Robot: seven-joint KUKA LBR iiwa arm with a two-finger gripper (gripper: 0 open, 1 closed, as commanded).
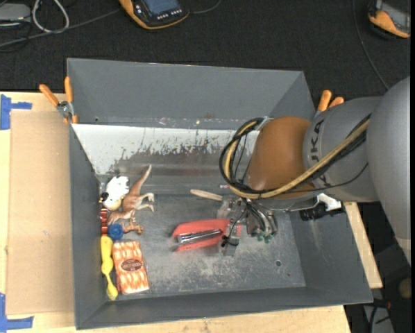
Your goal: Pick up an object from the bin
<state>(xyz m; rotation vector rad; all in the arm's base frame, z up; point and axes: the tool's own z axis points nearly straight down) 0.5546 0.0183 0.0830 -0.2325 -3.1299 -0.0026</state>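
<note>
Gripper (230, 238) is hanging at the right end of the red stapler (197, 233) lying in the middle of the bin (187, 103) (how far open: cannot tell). Probably rigid, weighty, smooth; grasp across its narrow body.

Light falls evenly from overhead. The bin (187, 134) shows a pale glare along its back wall, and the arm (346, 151) casts a soft shadow on the floor beneath.

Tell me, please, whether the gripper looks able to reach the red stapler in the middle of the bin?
Probably yes: the gripper sits right at the right end of the red stapler, and nothing lies over it.
</note>
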